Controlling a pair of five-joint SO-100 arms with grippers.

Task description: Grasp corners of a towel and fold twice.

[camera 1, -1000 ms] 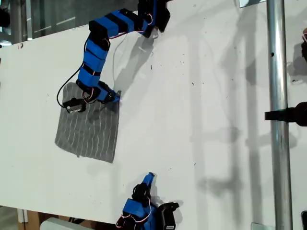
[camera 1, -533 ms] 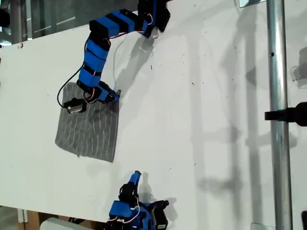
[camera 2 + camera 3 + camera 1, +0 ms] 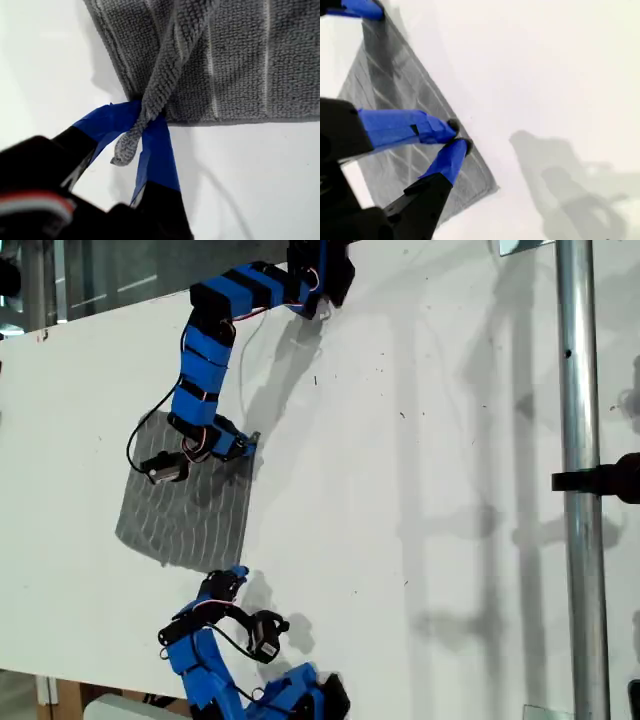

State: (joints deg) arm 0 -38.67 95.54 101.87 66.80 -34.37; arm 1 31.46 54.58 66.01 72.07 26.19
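Note:
The grey striped towel [image 3: 185, 510] lies flat on the white table at the exterior view's left. My first gripper [image 3: 248, 443] is at its far right corner in that view, shut on the corner [image 3: 125, 147], which is pulled up into a thin twisted tip between the blue fingers [image 3: 155, 150]. My second gripper [image 3: 236, 573] hovers at the towel's near right corner. Its two blue fingertips [image 3: 451, 126] are nearly together over the cloth's edge [image 3: 470, 165], with no fabric seen between them. My first gripper [image 3: 367, 9] also shows far off in the second wrist view.
A vertical metal pole [image 3: 575, 480] with a black clamp [image 3: 600, 480] stands at the exterior view's right. The white table [image 3: 420, 440] stretches between the towel and the pole. Its near edge runs just behind the second arm's base [image 3: 290, 700].
The second arm has swung toward the exterior view's left and reached out to the towel's near right corner. The first gripper, still on its corner, has shifted slightly.

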